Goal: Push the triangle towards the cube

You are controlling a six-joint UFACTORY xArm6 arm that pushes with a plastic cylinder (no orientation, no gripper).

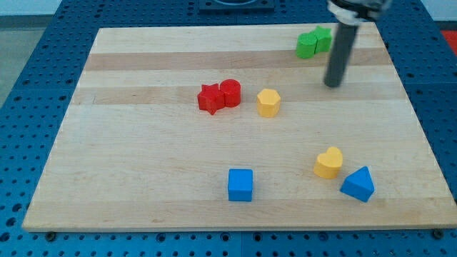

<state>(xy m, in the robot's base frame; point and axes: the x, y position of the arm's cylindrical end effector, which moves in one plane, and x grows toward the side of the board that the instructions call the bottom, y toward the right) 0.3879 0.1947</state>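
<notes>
A blue triangle block lies near the view's bottom right of the wooden board. A blue cube sits to its left, near the bottom centre. A yellow heart-shaped block lies just up-left of the triangle, almost touching it. My tip is at the end of the dark rod in the upper right, far above the triangle and well apart from it, just below and right of the green blocks.
Two green blocks sit touching near the top right edge. A red star-shaped block and a red cylinder touch near the centre, with a yellow hexagonal block to their right. The board rests on a blue perforated table.
</notes>
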